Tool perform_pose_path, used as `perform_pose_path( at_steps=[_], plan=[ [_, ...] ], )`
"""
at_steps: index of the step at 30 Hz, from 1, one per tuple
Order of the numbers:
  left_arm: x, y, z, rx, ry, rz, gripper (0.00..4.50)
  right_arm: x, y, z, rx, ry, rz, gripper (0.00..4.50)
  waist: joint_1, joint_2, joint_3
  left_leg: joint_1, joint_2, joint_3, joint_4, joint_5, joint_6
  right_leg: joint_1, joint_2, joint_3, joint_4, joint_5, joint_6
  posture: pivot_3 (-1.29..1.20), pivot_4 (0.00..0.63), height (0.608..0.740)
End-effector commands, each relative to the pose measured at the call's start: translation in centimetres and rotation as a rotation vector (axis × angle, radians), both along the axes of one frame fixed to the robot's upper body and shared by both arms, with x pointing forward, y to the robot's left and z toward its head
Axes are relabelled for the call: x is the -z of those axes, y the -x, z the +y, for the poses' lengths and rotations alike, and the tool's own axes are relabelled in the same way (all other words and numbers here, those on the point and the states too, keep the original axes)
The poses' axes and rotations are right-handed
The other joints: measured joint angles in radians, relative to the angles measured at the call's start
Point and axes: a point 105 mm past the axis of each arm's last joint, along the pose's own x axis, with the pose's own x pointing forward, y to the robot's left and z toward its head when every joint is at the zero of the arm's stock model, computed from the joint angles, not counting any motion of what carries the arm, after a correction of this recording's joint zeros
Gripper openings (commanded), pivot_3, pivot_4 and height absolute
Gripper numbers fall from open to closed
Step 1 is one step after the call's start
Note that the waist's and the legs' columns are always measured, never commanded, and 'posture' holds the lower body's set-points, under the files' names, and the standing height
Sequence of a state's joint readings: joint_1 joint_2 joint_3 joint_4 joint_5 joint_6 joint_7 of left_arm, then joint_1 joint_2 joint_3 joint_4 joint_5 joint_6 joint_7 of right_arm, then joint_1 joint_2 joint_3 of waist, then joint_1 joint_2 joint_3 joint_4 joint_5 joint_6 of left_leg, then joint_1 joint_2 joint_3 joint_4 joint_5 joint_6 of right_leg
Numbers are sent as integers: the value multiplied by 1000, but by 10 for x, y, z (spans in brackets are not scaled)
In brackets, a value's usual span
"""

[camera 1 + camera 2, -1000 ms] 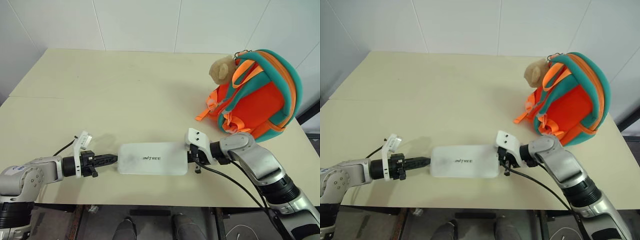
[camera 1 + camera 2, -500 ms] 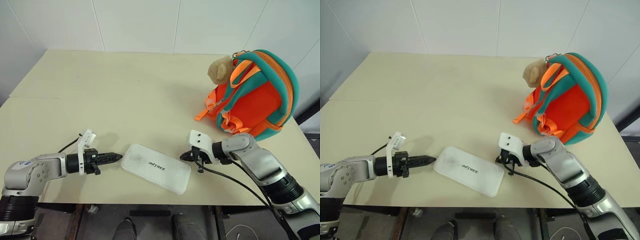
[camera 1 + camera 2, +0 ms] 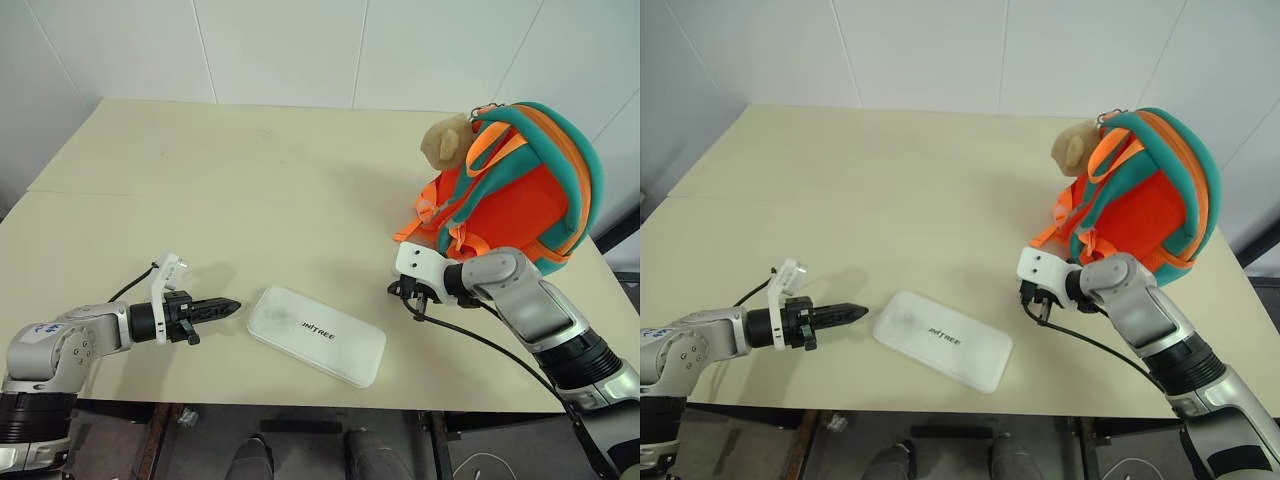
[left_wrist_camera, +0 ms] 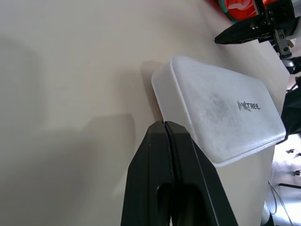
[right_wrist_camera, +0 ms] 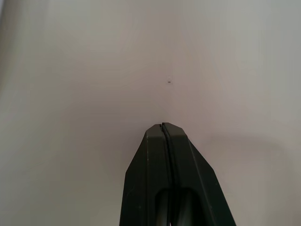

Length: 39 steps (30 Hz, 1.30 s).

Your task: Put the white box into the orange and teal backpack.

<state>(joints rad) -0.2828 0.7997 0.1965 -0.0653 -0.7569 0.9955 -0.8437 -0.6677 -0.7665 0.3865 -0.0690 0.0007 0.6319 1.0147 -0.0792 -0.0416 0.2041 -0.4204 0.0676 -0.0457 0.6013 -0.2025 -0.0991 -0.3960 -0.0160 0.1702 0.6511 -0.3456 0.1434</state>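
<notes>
the white box (image 3: 316, 335) lies flat and askew near the table's (image 3: 250, 190) front edge, well apart from the backpack (image 3: 515, 185), both grippers (image 3: 222, 307) (image 3: 398, 291) closed and empty, so square it before pinching its ends evenly.

Box (image 3: 316, 336) on table (image 3: 240, 190); backpack (image 3: 510, 190) far right

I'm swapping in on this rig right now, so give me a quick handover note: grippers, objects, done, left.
Left gripper: shut, empty, tips just short of the white box.
Right gripper: shut, empty, between box and orange and teal backpack.
Box lies flat and askew near the table front edge; backpack stands at the right.
Done: nothing packed.
Left: grasp the box and put it in the backpack.
</notes>
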Motion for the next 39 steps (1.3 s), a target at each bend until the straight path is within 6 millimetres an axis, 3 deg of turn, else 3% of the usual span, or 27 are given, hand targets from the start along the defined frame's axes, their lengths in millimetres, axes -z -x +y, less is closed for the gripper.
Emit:
perform_pose_path(
  at_steps=[1,10,19,27,39],
  plan=[
    [-10,-4,2,-9,4,-57,28,-4,3,-10,1,47,13,21,-1,0,0,0,0,0,-1,0,0,0,0,0,0,0,0,0,150,740],
    [-12,-7,1,-7,4,-74,28,-5,27,-27,-82,172,104,21,8,1,0,-1,0,0,-6,-1,0,-2,0,0,-4,-2,0,0,150,740],
    [-13,-7,-1,-2,6,-82,28,-16,64,-10,-213,48,235,21,5,1,0,-1,0,0,-6,-1,0,-2,0,0,-5,-2,0,0,150,740],
    [-13,-6,-3,10,7,-76,28,-16,84,-5,-273,18,294,21,6,1,0,-1,0,0,-6,-1,0,-2,0,-1,-5,-2,0,0,150,740],
    [-11,-3,-10,41,12,-57,28,4,89,-1,-283,52,332,21,6,1,0,-1,0,0,-6,-1,0,-2,0,-1,-5,-2,0,0,150,740]
  ],
)
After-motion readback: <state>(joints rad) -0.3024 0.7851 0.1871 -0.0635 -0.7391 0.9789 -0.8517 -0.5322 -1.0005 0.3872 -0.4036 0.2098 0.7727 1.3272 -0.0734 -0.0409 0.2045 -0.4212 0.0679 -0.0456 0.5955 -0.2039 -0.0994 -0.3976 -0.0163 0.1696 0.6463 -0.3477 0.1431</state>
